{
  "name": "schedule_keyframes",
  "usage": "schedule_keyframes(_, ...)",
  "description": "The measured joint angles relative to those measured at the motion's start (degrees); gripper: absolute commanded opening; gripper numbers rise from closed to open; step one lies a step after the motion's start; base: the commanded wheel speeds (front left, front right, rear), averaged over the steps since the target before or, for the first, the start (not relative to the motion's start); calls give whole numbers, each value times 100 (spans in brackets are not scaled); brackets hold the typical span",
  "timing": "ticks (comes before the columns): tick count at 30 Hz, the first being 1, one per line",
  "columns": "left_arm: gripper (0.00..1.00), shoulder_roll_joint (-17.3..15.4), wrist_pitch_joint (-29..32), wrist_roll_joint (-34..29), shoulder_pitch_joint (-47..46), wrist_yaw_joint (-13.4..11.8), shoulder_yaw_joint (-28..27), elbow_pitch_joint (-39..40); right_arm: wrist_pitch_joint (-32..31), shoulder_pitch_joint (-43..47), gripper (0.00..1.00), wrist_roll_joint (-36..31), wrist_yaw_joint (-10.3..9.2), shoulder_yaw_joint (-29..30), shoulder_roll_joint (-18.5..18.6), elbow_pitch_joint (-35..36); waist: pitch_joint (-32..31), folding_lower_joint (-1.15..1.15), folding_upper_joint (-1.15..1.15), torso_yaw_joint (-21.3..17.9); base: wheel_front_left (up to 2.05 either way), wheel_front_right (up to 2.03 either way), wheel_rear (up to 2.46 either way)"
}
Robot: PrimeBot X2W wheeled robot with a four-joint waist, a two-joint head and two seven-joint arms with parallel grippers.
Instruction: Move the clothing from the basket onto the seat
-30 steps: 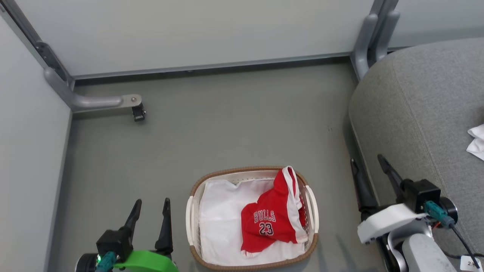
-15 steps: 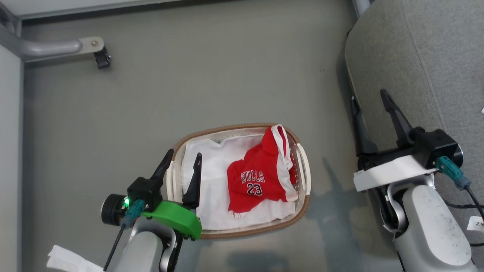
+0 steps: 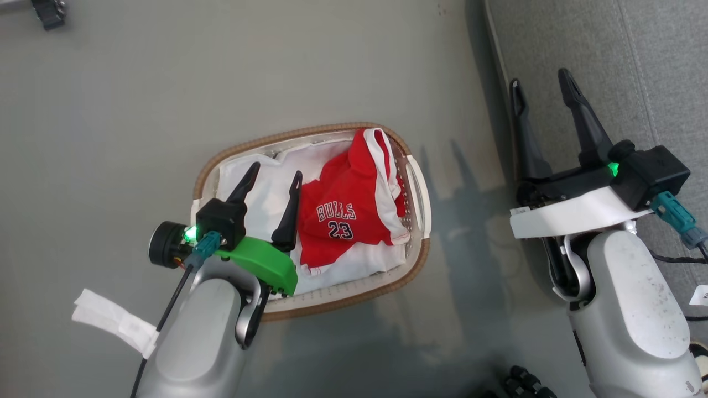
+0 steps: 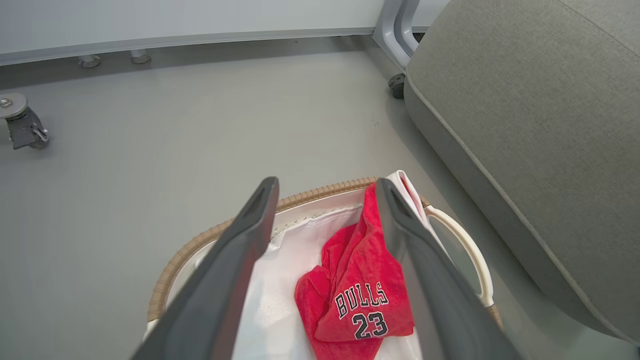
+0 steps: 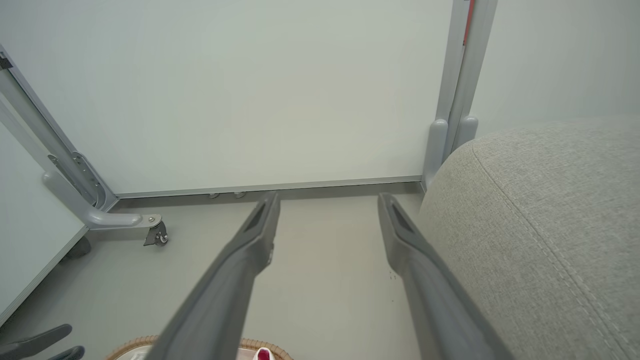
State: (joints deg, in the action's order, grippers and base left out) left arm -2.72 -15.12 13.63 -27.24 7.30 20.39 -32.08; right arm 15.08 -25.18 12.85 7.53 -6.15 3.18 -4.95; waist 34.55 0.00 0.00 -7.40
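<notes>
Down at the lower left of the head view, a crumpled white strip [image 3: 113, 323] sticks out over the grey floor [image 3: 138, 83], attached to the left forearm. Just right of it, the left gripper [image 3: 277, 169] hangs over the left half of the basket [image 3: 354, 296], its two dark fingers spread wide with nothing between them. The fingertips show against the white cloth [image 3: 354, 265] that fills the basket's bottom; whether they touch it cannot be told. In the left wrist view the same two fingers frame the clothing from above.

The clothing [image 3: 345, 213] lies in the right half of the basket, on top of the white cloth (the print "BULLS 23" faces up). Its white-striped edge is heaped against the basket's far right wall. The basket stands on the floor at mid-frame, well apart from the seat.

Further right, the right gripper [image 3: 540, 77] points toward the top of the frame, jaws as far apart as the left one's and empty. Its left finger lies along the seat's rounded edge and its right finger over the grey fabric. The seat [image 3: 636, 55] takes up the upper right corner.
</notes>
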Motion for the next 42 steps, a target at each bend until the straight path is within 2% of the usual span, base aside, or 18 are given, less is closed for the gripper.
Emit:
schedule_keyframes(8,100,0,-1,297,-662,9,386,-535,0,-241,100,54,0,-63,-20,185,569,0,0,-289,0,0,0)
schedule_keyframes(18,100,3,-1,994,-1632,9,1307,-1438,0,-351,100,263,0,-201,-26,300,1064,0,0,-624,0,0,0)
schedule_keyframes(28,100,3,30,1846,-2456,9,2210,-2363,0,-373,100,361,0,-318,-27,367,1309,0,0,-879,0,0,0)
schedule_keyframes(42,100,2,402,2864,-3151,9,3025,-2981,0,-372,100,376,0,-392,-29,444,1535,0,0,-998,0,0,0)
